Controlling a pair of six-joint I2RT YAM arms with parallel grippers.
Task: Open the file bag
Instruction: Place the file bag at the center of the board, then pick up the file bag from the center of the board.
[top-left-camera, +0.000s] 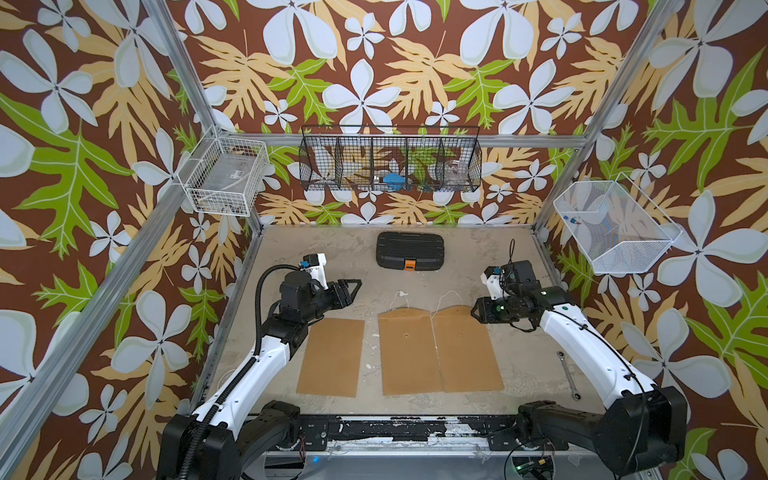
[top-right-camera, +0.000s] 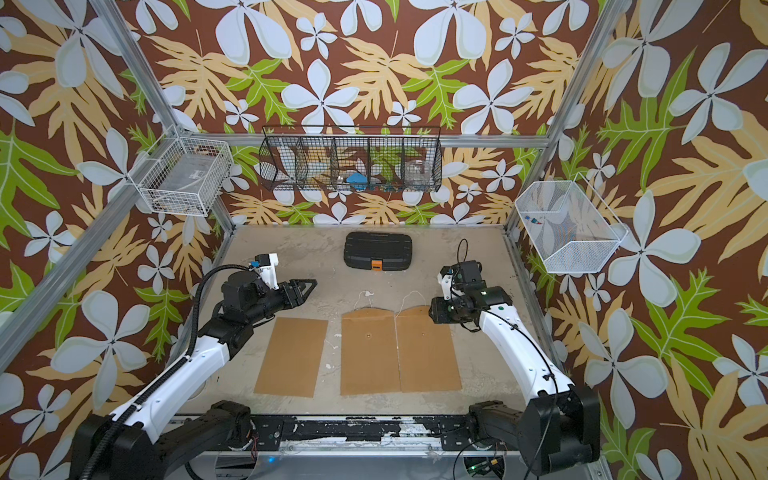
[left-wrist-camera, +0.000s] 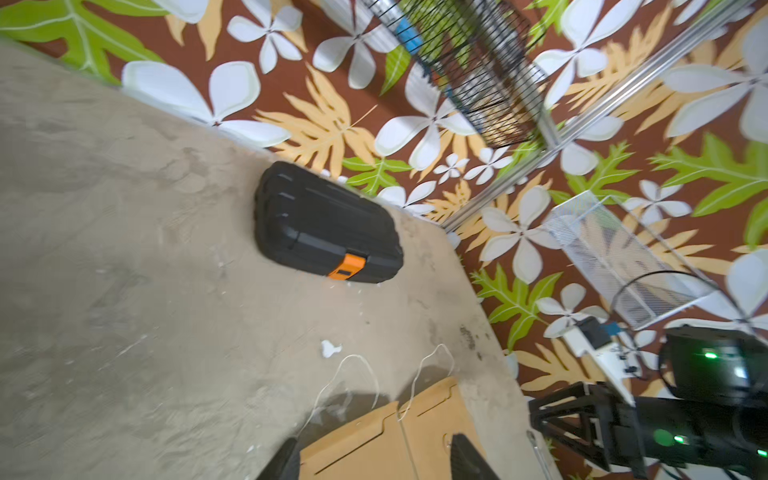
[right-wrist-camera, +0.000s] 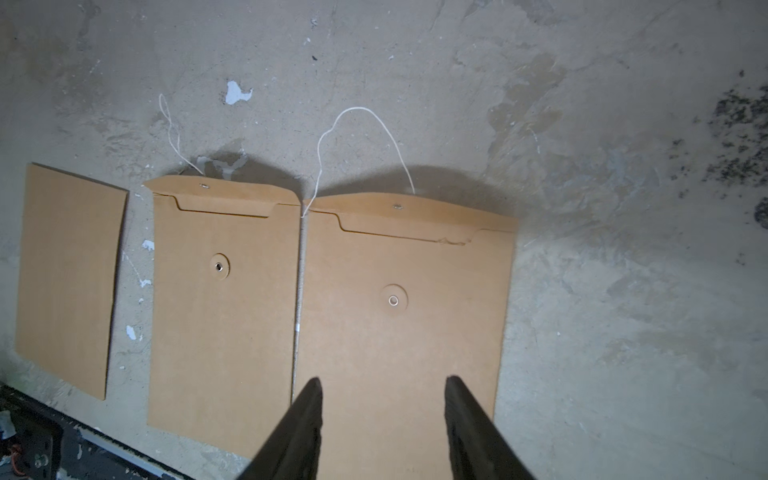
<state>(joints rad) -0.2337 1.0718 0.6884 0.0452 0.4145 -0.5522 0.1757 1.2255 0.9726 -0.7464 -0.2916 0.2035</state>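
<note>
Along the near edge of the counter (top-left-camera: 519, 365) both arms rose from black bases, and their white forearms slanted forward and inward. Between them three brown file bags lay flat in a row. The left file bag (top-left-camera: 330, 357) was plain-faced and set apart, while the middle file bag (top-left-camera: 409, 353) and the right file bag (top-left-camera: 467, 349) lay edge to edge. Both of these had their flaps unfolded away from the body and their white strings (right-wrist-camera: 357, 109) loose on the counter beyond. A wrench (top-left-camera: 567, 374) lay beside the right forearm. The left arm bent sharply at its elbow by the left bag's far corner. The left end effector (top-left-camera: 358, 284) pointed toward the middle, with its fingers (left-wrist-camera: 465, 455) apart and empty above bare counter. The right end effector (top-left-camera: 474, 311) pointed inward at the right bag's far corner and tilted downward, its fingers (right-wrist-camera: 305, 419) apart with nothing between them. Farther back sat a black case (top-left-camera: 411, 251), shut, with an orange latch.
</note>
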